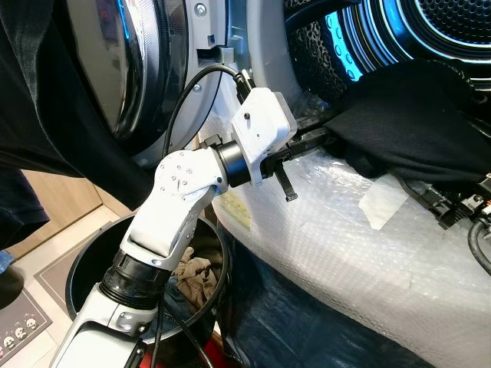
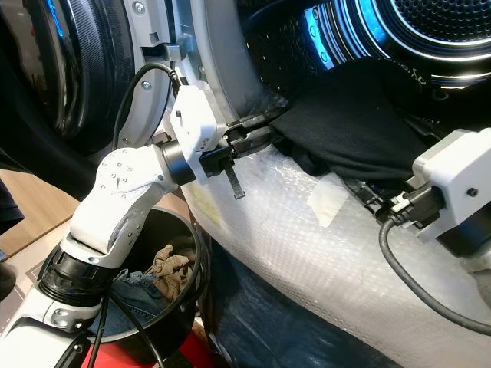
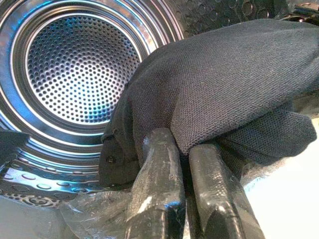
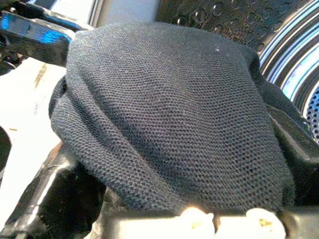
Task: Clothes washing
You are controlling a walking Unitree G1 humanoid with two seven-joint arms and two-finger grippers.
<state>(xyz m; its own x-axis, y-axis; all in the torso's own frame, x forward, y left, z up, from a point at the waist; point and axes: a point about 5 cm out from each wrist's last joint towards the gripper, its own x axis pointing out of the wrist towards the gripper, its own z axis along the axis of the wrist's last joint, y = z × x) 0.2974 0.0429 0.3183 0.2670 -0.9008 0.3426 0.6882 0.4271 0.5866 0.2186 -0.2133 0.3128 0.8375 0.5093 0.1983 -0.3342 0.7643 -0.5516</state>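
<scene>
A black knit garment (image 1: 414, 123) lies bunched in the mouth of the washing machine drum (image 3: 79, 64), spilling over its lower lip. My left gripper (image 3: 187, 164) reaches in from the left and is shut on the garment's near edge, a fold pinched between both black fingers (image 3: 159, 189); it is also seen at the drum's left rim (image 1: 314, 139). My right gripper (image 2: 376, 203) comes in from the right, low under the garment, which drapes over it (image 4: 174, 114) and hides its tips.
Bubble wrap (image 1: 345, 230) covers the washer's front below the drum. The round door (image 1: 130, 69) stands open at the left. A black basket (image 1: 84, 268) on the floor holds a tan cloth (image 1: 196, 272) and jeans (image 2: 130, 295). A person's dark clothing (image 1: 38, 100) is at far left.
</scene>
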